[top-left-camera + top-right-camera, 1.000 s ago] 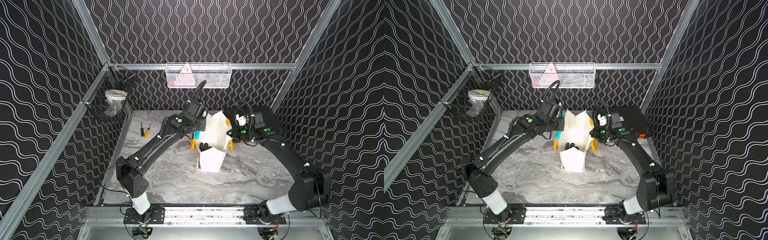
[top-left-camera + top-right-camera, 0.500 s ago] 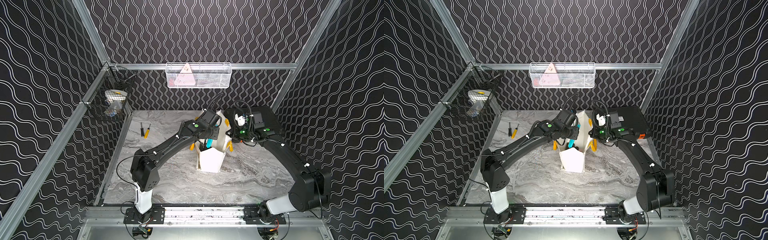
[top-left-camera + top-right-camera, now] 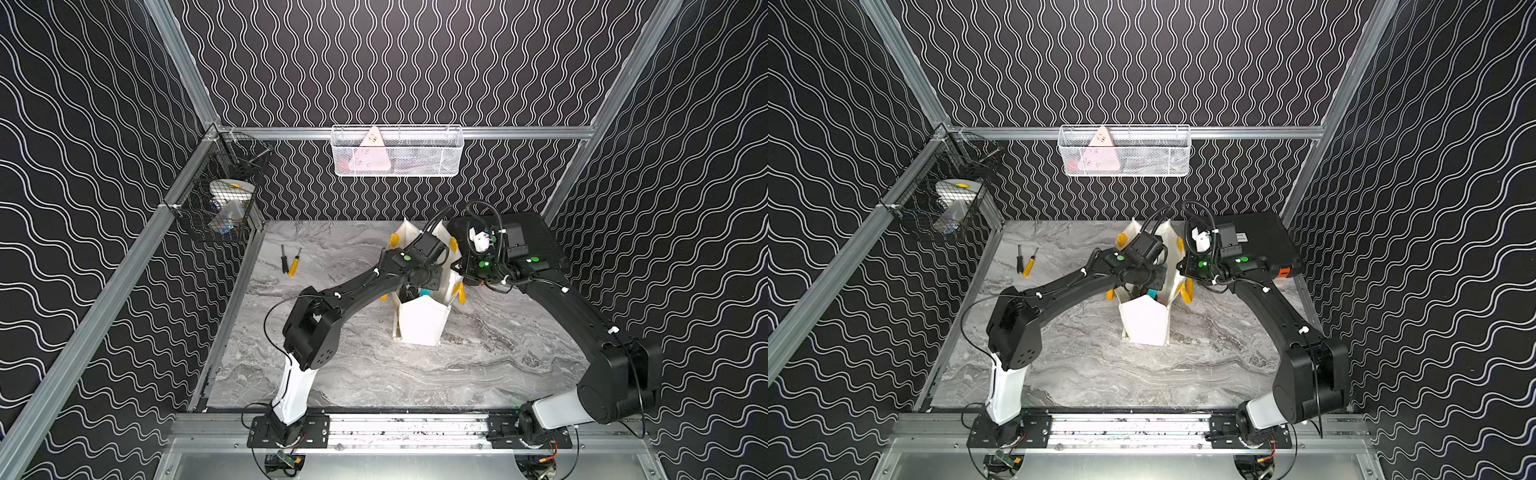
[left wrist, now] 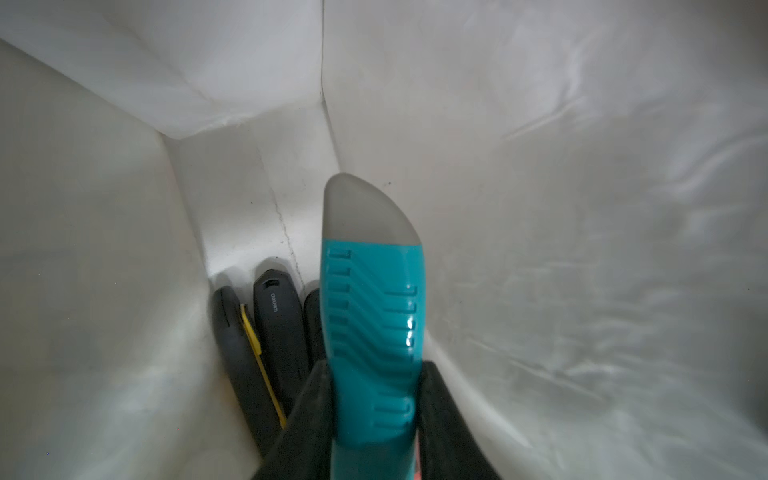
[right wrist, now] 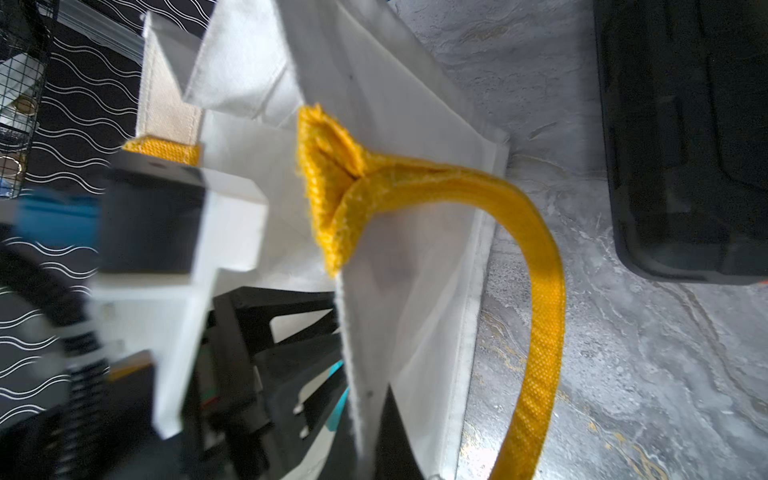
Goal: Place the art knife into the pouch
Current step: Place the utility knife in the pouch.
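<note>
**Entry: art knife, in my grip, now down inside the pouch**

My left gripper [image 4: 374,376] is clamped narrow on the teal art knife [image 4: 372,316], grey tip pointing down. A second ago I held it outside the pouch [image 3: 422,324], beside the rim. Now my wrist view shows only white walls around the knife, with dark tools [image 4: 266,332] lying at the bottom just beside it. My right gripper [image 5: 370,440] is pinched shut on the pouch wall near the yellow handle [image 5: 540,291], keeping the mouth open. The knife is inside but not released, and I cannot tell whether its tip touches the floor. I judge that only lowering and letting go remain. Two screwdrivers [image 3: 291,262] lie on the table [image 3: 374,374], close together.
</note>
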Controlling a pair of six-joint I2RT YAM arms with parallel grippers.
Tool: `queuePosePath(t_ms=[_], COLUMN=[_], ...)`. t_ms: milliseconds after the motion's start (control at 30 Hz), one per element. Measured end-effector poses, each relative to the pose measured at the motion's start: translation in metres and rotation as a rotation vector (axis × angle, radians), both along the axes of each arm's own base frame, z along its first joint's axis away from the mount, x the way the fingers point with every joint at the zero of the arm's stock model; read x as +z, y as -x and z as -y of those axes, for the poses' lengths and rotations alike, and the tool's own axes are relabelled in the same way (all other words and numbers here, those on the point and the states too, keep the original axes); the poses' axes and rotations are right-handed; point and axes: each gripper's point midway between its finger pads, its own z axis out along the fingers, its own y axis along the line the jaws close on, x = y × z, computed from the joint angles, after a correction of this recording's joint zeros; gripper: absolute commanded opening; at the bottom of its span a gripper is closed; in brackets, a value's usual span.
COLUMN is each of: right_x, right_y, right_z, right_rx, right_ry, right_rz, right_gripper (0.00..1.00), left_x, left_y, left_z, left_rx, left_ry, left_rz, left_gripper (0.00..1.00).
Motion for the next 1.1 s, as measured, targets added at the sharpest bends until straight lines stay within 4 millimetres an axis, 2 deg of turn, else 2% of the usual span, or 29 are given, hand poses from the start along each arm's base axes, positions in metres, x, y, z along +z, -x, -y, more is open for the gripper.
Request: queuePosePath(t_ms=[333, 600, 767, 933, 1100], right_x=[0.001, 0.002, 0.000, -0.003, -0.007], right_y=[0.000, 0.000, 0.000, 0.003, 0.005], right_z=[-0.001, 0.000, 0.002, 0.004, 0.007], right_rx=[0.002, 0.000, -0.009, -0.015, -0.021], right_ry=[-0.001, 0.002, 0.012, 0.025, 0.040], right_rz=[0.002, 0.004, 0.001, -0.016, -0.033], right_gripper=[0.00, 0.00, 0.00, 0.00, 0.00], left_x=[-0.062, -0.098, -0.103, -0.105, -0.104], left_y=[0.014, 0.016, 0.009, 0.003, 0.003], left_z=[-0.010, -0.011, -0.026, -0.056, -0.076], left_rx=[0.010, 0.005, 0.025, 0.068, 0.086], left_ry=[-0.061, -0.092, -0.090, -0.116, -0.163], left_rz=[-0.116, -0.172, -0.153, -0.155, -0.148], left_gripper=[0.12, 0.12, 0.11, 0.11, 0.11])
